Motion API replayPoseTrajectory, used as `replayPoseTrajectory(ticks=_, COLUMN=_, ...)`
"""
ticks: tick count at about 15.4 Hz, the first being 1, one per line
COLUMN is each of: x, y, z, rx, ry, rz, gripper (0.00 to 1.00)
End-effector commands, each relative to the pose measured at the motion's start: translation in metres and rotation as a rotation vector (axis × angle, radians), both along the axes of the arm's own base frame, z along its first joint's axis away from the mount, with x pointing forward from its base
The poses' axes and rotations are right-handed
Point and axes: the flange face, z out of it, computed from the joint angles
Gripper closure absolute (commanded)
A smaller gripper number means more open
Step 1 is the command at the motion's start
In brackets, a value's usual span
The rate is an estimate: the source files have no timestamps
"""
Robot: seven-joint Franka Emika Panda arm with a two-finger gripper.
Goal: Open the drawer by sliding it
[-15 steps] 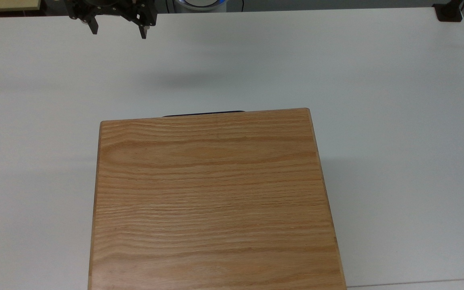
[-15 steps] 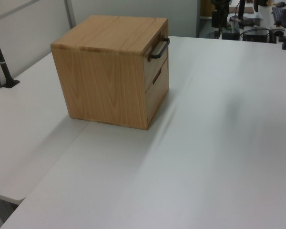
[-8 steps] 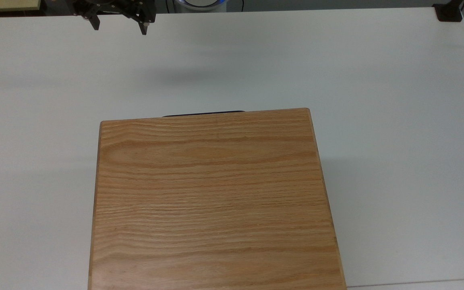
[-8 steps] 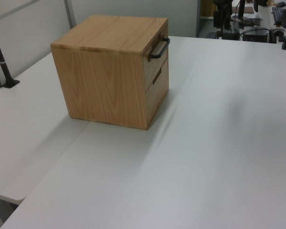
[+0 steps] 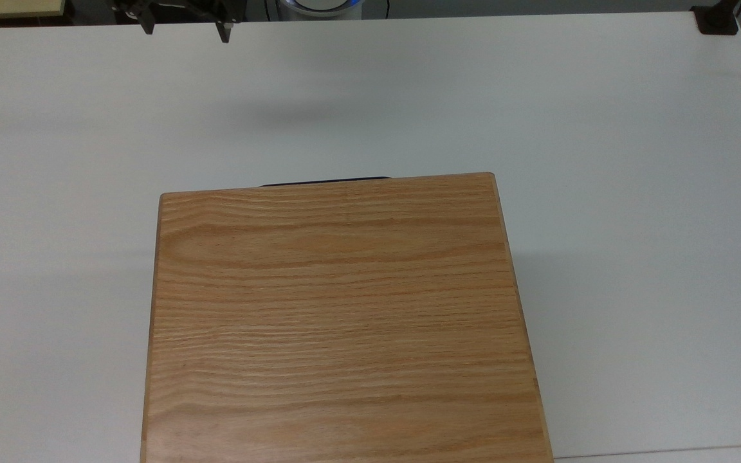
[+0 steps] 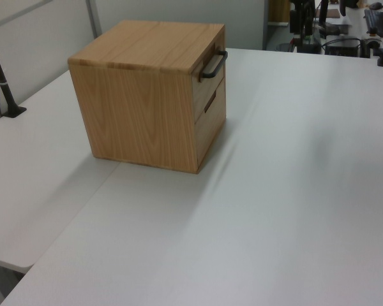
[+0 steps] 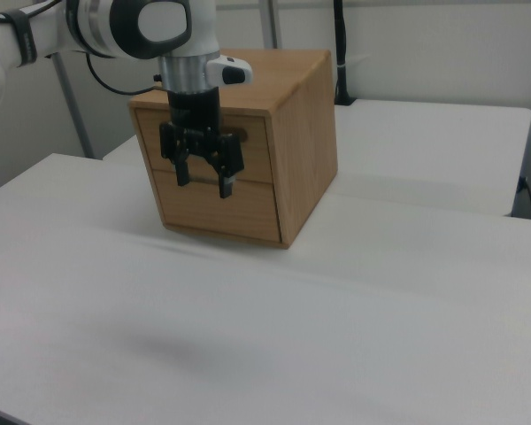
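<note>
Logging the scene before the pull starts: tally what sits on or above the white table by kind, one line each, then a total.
Wooden cabinet: 1
Drawer fronts on it: 2, the upper drawer carrying the black bar handle, and a lower drawer
Gripper, hanging in the air with fingers apart: 1
Table: 1
Total: 5

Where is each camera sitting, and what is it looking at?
Top view: high above, looking straight down on the cabinet's top and the white table; the open end effector peeks in at the top edge.
Left view: beside the table, looking across at the cabinet's side and the handle.
Right view: facing the drawer front, arm and end effector in front of it.
All three share the cabinet.
</note>
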Motion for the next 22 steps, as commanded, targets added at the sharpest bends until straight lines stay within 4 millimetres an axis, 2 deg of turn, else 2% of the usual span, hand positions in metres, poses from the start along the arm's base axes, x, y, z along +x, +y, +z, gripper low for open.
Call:
replayPoseTrajectory(ticks=1, x=-0.013, y=-0.001, z=0.009, rx=0.017, ry=0.032, rz=-0.014, gripper=0.0)
replayPoseTrajectory(ticks=8, x=-0.012, y=0.013, z=-0.001, rx=0.02, ry=0.083, rz=0.003, gripper=0.0)
replayPoseTrajectory(ticks=15, x=-0.01, y=0.004, z=0.002, rx=0.032, ry=0.051, rz=-0.005, gripper=0.0)
replayPoseTrajectory(ticks=22, x=-0.008, y=0.013, z=-0.002, rx=0.026, ry=0.06, rz=-0.023, gripper=0.0)
